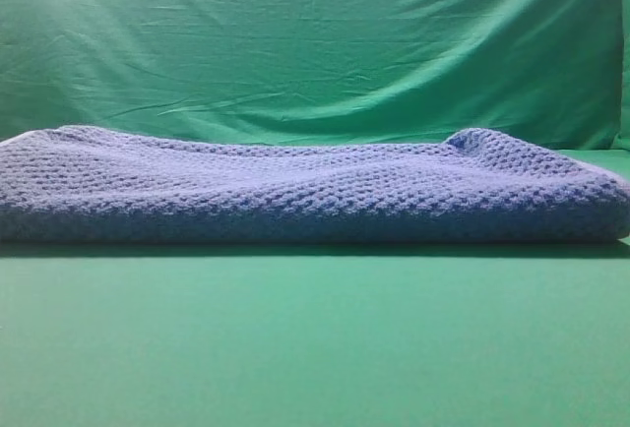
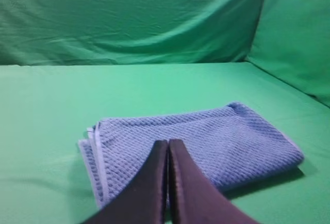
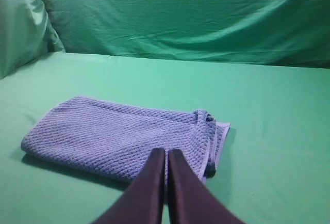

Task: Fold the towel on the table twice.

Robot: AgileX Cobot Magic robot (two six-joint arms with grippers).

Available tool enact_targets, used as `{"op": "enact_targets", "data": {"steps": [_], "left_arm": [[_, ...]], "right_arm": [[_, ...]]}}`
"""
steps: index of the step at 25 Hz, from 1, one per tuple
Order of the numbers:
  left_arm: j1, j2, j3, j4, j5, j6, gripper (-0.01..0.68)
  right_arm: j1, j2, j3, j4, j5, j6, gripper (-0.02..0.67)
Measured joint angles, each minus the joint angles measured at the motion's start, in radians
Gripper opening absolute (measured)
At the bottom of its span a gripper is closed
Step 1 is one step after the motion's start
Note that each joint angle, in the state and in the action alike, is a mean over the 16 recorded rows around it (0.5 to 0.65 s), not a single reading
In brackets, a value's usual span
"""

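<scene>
While I scan from the left, my left hand (image 2: pixel 168 144) comes up first: its two dark fingers are pressed flat together, holding nothing, hovering above the near edge of the thick blue-grey waffle-weave towel (image 2: pixel 206 144). From that wrist view the towel lies as a compact rectangle on the broad smooth bright green fabric surface (image 2: pixel 129 87), with stacked pale-edged layers showing at its left end, so I count several thicknesses there. Across the middle, the high view gives me a long, plump bundle with a rounded front fold and a small corner poking up near its right end. Over on the right, my right hand (image 3: pixel 166 153) is the same story: fingers sealed together, empty, poised over the towel's near edge, close to the end where the layered edges curl up a bit.

My read is that both folds look done, and I'm at the finishing step. I'd judge the next move calls for little: pull both hands back clear without snagging the weave, or maybe press down that raised corner. The wrinkled green backdrop cloth (image 1: pixel 315 43) hangs behind it all.
</scene>
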Motion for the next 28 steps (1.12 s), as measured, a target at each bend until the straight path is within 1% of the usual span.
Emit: {"op": "enact_targets", "data": {"steps": [7,11,15,20,28], "left_arm": [[0.000,0.000,0.131,0.082,-0.130,-0.002,0.000],[0.000,0.000,0.182,0.104,-0.160,-0.002,0.000],[0.000,0.000,0.210,0.111,-0.168,-0.002,0.000],[0.000,0.000,0.218,0.090,-0.168,-0.002,0.000],[0.000,0.000,0.260,0.073,-0.179,-0.002,0.000]], "right_arm": [[0.000,0.000,0.224,-0.011,-0.326,-0.002,0.000],[0.000,0.001,0.329,-0.015,-0.498,-0.002,0.000],[0.000,0.001,0.398,-0.016,-0.621,-0.003,0.000],[0.000,0.002,0.437,-0.016,-0.688,-0.003,0.000],[0.000,0.002,0.455,-0.016,-0.681,-0.003,0.000]]}}
